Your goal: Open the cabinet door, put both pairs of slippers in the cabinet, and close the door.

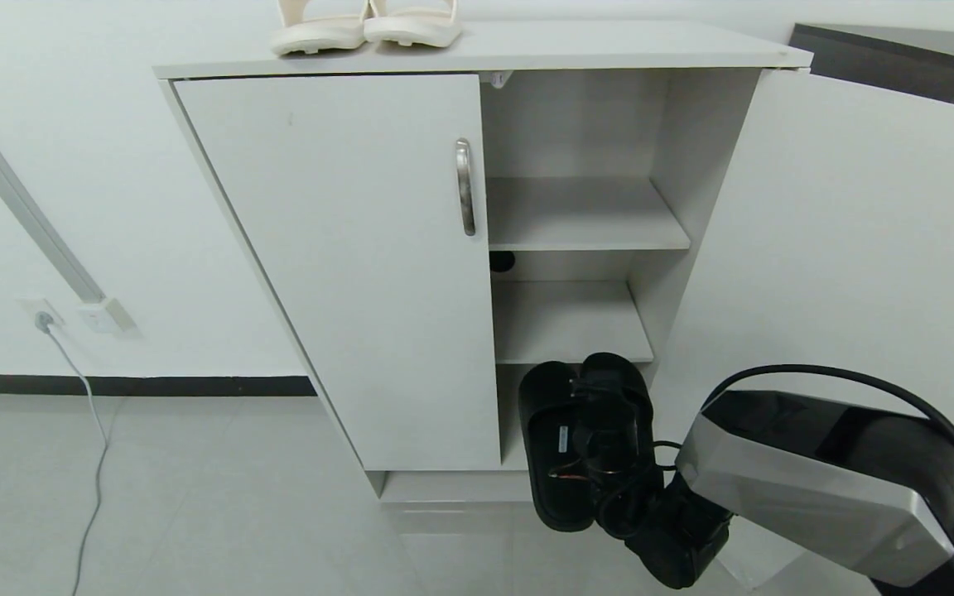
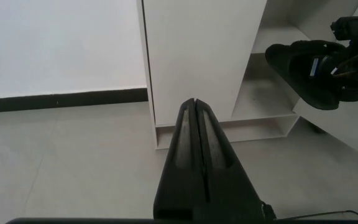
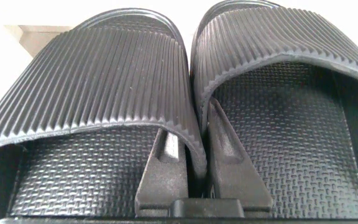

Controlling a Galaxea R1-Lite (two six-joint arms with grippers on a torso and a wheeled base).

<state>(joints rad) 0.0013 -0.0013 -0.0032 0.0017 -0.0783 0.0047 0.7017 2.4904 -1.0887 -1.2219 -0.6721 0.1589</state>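
Note:
The white cabinet [image 1: 328, 273] has its right door [image 1: 850, 248] swung open and its left door shut. My right gripper [image 1: 622, 472] is shut on the pair of black slippers [image 1: 585, 439], held side by side in front of the open bottom compartment. In the right wrist view its fingers [image 3: 166, 174] pinch the inner straps of the black slippers [image 3: 104, 81]. A pair of cream slippers [image 1: 365, 29] lies on the cabinet top. My left gripper [image 2: 194, 109] is shut and empty, low above the floor, facing the cabinet base; farther off hang the black slippers [image 2: 309, 71].
Two bare shelves [image 1: 580, 215] sit above the bottom compartment. A cable [image 1: 92, 430] runs from a wall socket [image 1: 42, 319] down across the floor at left. A dark countertop [image 1: 899, 50] stands behind the open door.

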